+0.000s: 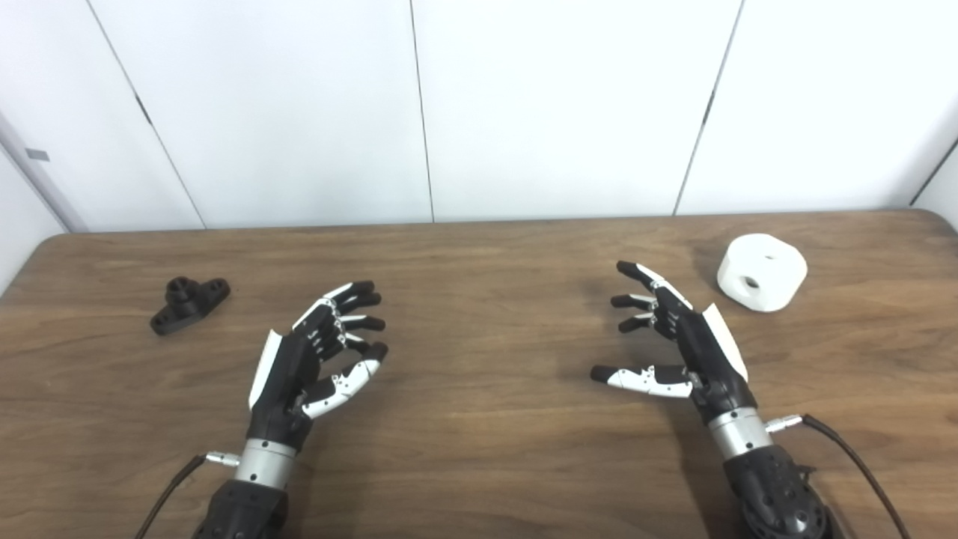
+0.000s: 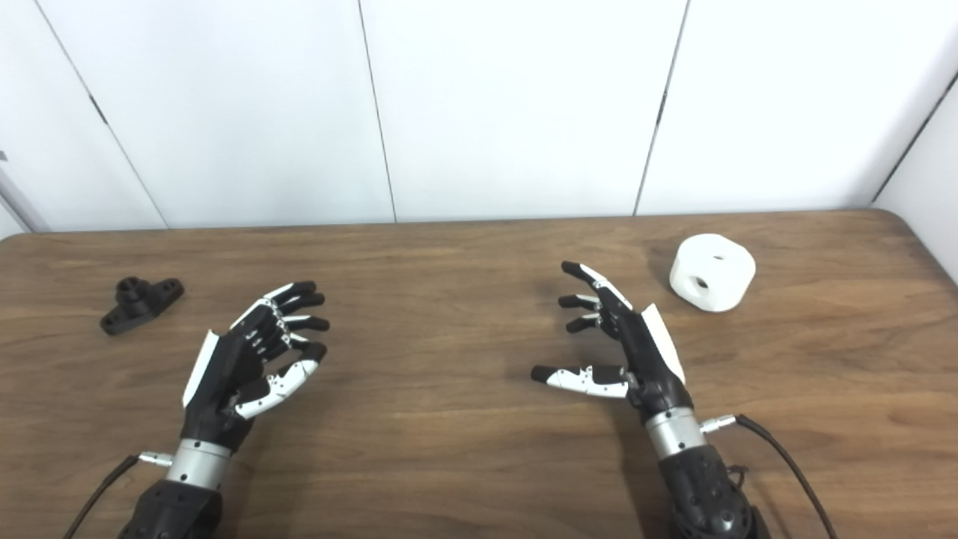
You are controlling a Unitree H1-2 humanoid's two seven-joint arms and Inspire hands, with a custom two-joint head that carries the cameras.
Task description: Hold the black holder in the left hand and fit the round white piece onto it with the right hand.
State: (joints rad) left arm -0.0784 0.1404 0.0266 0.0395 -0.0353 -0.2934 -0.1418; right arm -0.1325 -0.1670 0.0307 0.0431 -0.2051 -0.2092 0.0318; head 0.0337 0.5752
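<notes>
a humanoid robot's two hands hover over a wooden bench (image 1: 479,449) with the assembly job not yet begun. the left hand (image 1: 310,359) sits at the near left, palm turned inward, its fingers (image 1: 355,299) spread and loosely curled around nothing. the right hand (image 1: 677,340) mirrors it at the near right, fingers (image 1: 636,277) fanned apart and thumb stretched toward the middle of the bench, likewise empty.

the black holder (image 1: 189,303), a small flanged part with a raised collar, lies on the bench at the far left, up and to the left of the left hand and clearly apart from it. the round white piece (image 1: 762,271), a squat drum with a hole in its side face and another on top, rests at the far right, beyond and to the right of the right hand; the fingertips are near it but do not touch.

judged from this layout, nothing of the task is done: neither part has been picked up, and the two lie well apart at opposite ends of the bench. still ahead are the left hand's reach and grasp of the holder, the right hand's pickup of the white piece, bringing both toward the centre, and the fit itself. white wall panels (image 1: 554,105) stand behind the bench.
</notes>
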